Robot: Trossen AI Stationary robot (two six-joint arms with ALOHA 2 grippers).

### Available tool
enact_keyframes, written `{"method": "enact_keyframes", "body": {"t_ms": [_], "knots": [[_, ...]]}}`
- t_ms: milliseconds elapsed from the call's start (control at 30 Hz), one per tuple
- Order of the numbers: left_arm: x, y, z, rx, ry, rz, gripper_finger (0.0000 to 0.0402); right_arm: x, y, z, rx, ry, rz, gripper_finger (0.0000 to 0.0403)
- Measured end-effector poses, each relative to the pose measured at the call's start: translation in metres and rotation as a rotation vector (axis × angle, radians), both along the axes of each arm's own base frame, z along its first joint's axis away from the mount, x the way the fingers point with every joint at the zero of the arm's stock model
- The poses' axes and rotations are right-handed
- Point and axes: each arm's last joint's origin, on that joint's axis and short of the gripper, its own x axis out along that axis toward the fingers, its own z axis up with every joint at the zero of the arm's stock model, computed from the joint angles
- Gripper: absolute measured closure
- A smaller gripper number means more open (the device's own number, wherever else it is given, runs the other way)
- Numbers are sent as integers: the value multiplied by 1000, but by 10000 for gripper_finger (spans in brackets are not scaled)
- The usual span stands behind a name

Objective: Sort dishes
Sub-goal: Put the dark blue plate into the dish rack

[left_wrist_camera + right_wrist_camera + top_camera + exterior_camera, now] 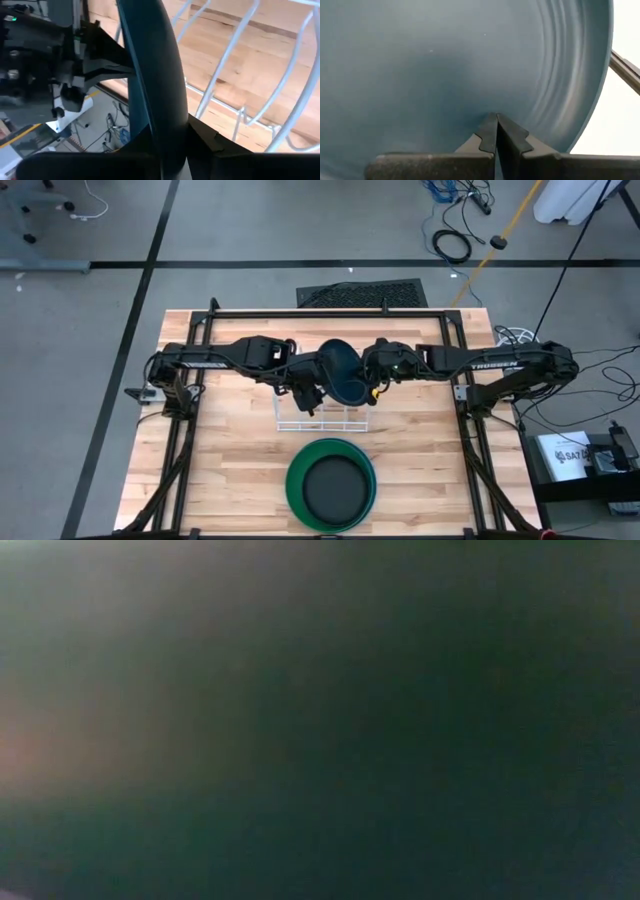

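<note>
Blue plate (343, 370) and arms block the rack (320, 418); table's front corners free

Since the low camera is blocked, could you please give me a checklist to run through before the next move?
1. Left end effector clamped on the blue plate's rim: ok.
2. Blue plate on edge above the white wire rack: ok.
3. Plate seated in a rack slot: cannot tell.
4. Right end effector shut at the plate's face; contact: cannot tell.
5. Green plate, holding a dark dish, apart from the rack: ok.
</note>
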Motion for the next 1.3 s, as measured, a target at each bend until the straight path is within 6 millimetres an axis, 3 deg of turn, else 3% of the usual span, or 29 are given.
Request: {"method": "enact_keyframes", "body": {"t_ms": [433,767,1300], "knots": [[3,0,0,0,-22,3,329,0,-1,0,25,-7,-47,403],[8,-1,5,-8,-93,3,263,0,-1,-2,46,-7,-61,403],[12,-1,8,-12,-148,2,257,0,-1,-2,66,-10,-80,403]]}}
